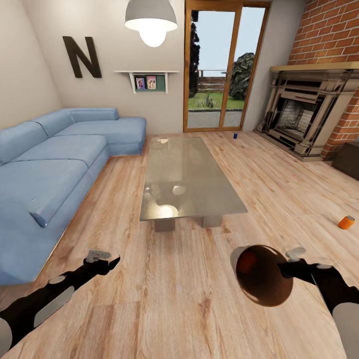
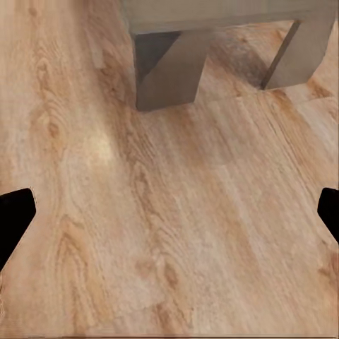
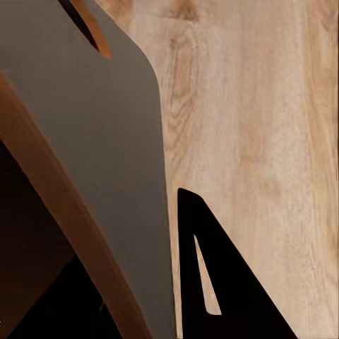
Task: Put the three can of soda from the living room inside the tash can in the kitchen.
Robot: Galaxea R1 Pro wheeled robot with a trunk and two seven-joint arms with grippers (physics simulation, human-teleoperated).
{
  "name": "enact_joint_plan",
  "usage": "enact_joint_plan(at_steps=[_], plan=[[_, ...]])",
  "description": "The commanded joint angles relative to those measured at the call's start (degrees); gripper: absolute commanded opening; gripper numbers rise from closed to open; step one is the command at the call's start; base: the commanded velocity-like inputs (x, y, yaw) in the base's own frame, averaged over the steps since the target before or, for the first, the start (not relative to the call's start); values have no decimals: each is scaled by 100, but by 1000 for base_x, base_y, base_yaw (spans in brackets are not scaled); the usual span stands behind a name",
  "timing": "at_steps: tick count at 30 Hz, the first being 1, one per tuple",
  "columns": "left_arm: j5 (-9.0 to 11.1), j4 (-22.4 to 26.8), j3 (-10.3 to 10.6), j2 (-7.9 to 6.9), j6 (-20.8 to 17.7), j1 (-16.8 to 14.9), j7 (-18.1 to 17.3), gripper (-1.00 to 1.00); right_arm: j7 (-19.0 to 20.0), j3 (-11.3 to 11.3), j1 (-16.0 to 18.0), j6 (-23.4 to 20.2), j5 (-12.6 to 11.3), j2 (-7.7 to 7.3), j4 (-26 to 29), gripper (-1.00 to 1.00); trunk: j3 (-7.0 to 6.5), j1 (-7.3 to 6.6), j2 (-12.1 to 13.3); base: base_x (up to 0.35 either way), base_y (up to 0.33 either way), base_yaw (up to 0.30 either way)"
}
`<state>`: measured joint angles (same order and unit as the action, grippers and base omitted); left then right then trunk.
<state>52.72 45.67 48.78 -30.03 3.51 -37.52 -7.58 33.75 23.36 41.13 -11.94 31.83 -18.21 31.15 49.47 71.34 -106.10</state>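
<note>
1. Pale wood flooring [image 1: 174,299] ran across a living room with a blue corner sofa [image 1: 55,164] along one side, a glass-topped coffee table [image 1: 187,174] on grey block legs in the middle, and a brick fireplace [image 1: 319,114] on the other side.
2. On the back wall hung a big dark letter N [image 1: 82,57], beside a small white shelf [image 1: 147,80] and a wood-framed glass door [image 1: 219,70]; a white pendant lamp [image 1: 150,22] hung overhead.
3. The left arm reached forward and low over the floor, its left gripper [image 1: 102,259] pointing towards the table; in the left wrist view its black fingertips [image 2: 14,215] sat wide apart with bare floor between them.
4. The right arm came in from the lower corner, bent inward, and the right gripper [image 1: 291,269] was clamped on the rim of the small round grey metal bin [image 1: 262,274], which was tilted so its tan-brown inside faced the head camera.
5. In the right wrist view the bin's grey wall [image 3: 99,162] lay against one black finger [image 3: 219,282], with the handle hole near the rim.
6. One bright orange soda can [image 1: 346,222] stood upright on the floor, well apart from the bin.
7. A dark blue soda can [image 1: 235,135] stood on the floor near the glass door, between the table and the fireplace.
</note>
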Motion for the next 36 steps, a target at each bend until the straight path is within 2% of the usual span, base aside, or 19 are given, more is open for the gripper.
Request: enact_joint_plan(at_steps=[1, 2, 3, 6, 7, 8, 10, 11, 13, 14, 18, 23, 36], plan=[[-23, -57, 0, 22, 32, 26, 6, 100, 12, 104, -85, 166, -26, 0, 2, -100, -1, 0, 0, 0, 0, 0], [-44, -116, 0, 36, 54, 54, 12, 100, 6, 210, -161, 303, -30, -3, 5, -100, -1, 0, 0, 0, 0, 0], [-84, -232, 0, 60, 104, 106, 21, 100, 9, 442, -321, 562, -35, -6, 10, -100, -1, 0, 0, 0, 0, 0], [-116, -372, 0, 98, 252, 167, 34, 100, 10, 772, -602, 1036, -36, -4, 10, -100, -1, 0, 0, 0, 0, 0], [-133, -467, 0, 162, 378, 204, 39, 100, -15, 1023, -881, 1615, -40, 2, -18, -100, -1, 0, 0, 0, -6, 0], [-136, -487, 0, 192, 405, 212, 42, 100, -24, 1101, -953, 1783, -43, 4, -26, -100, -1, 0, 0, 0, -23, 0], [-145, -537, 0, 350, 466, 232, 50, 100, -33, 1423, -1122, 2193, -42, 13, -37, -100, -1, 0, 0, 0, -131, 0], [-149, -550, 0, 436, 475, 236, 54, 100, -27, 1566, -1164, 2295, -43, 16, -20, -100, -2, 0, 0, 0, -209, 0], [-152, -575, 0, 511, 482, 239, 71, 100, -22, 1715, -1191, 2361, -44, 15, -8, -100, -4, 0, 0, 0, -231, 0], [-153, -662, 0, 575, 491, 241, 105, 100, -17, 1886, -1208, 2402, -44, 14, 0, -100, -8, 0, 0, 0, -250, -28], [-170, -927, 1, 713, 511, 244, 180, 100, 18, 2297, -1230, 2433, -45, 12, 10, -100, -26, 0, 0, 0, -213, -115], [-181, -1044, 4, 827, 525, 245, 208, 100, 42, 2430, -1238, 2421, -38, 16, 13, -100, -53, 0, 0, 0, -206, -195], [-183, -1078, 6, 850, 537, 245, 230, 100, 52, 2459, -1237, 2424, -36, 20, 14, -100, -118, 0, 0, 38, -276, -220]])
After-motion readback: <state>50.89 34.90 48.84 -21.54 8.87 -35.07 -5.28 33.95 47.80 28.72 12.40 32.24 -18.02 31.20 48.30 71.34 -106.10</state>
